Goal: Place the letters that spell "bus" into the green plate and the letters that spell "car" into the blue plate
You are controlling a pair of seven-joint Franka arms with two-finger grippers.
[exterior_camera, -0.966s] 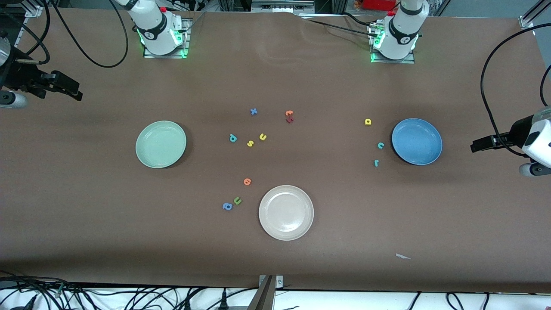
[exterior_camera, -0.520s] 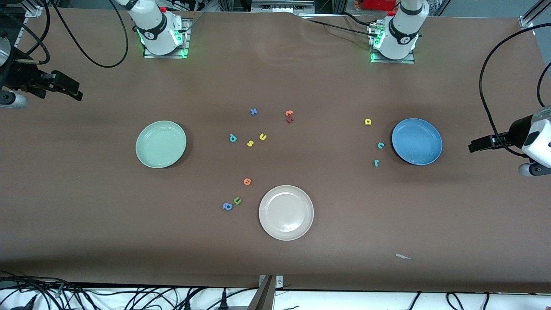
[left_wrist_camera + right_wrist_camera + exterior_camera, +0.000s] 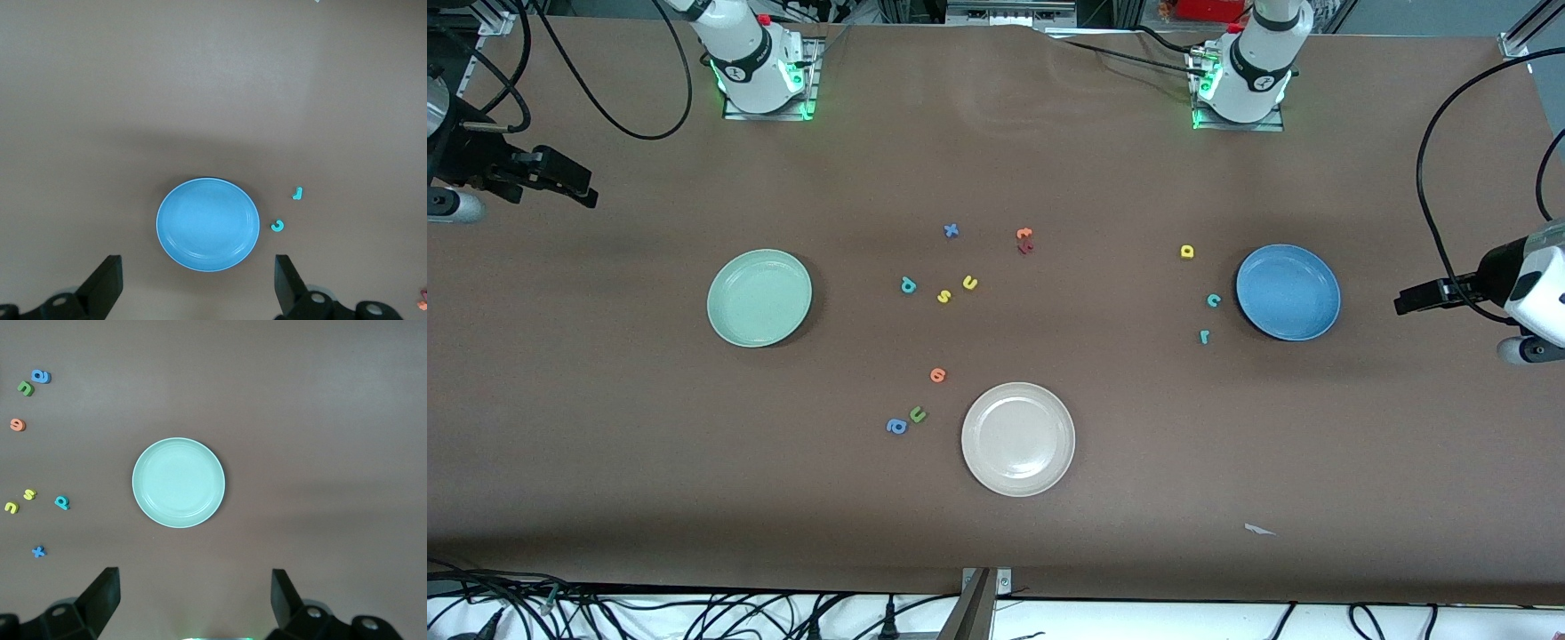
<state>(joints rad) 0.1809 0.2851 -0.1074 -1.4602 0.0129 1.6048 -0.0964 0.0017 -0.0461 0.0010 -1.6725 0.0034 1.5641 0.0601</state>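
The green plate (image 3: 759, 297) (image 3: 178, 483) lies toward the right arm's end of the table, the blue plate (image 3: 1288, 292) (image 3: 207, 225) toward the left arm's end. Mid-table sit the teal "b" (image 3: 908, 284) (image 3: 62, 502), yellow "s" (image 3: 943, 296) (image 3: 29, 495) and yellow "u" (image 3: 969, 283) (image 3: 11, 507). Beside the blue plate lie the yellow "a" (image 3: 1186, 252), teal "c" (image 3: 1213, 300) (image 3: 277, 225) and teal "r" (image 3: 1204, 336) (image 3: 298, 195). My left gripper (image 3: 1405, 302) (image 3: 198, 287) hangs open over the table's end by the blue plate. My right gripper (image 3: 585, 191) (image 3: 193, 600) hangs open over the other end, empty.
A cream-white plate (image 3: 1017, 438) sits nearest the front camera. Next to it lie an orange letter (image 3: 937, 375), an olive "u" (image 3: 917, 414) and a blue "a" (image 3: 895, 427). A blue "x" (image 3: 951, 230) and orange-red letters (image 3: 1024, 240) lie farther back. A paper scrap (image 3: 1258, 530) lies near the front edge.
The left gripper has crept slightly toward the blue plate. The right gripper and all letters have stayed in place.
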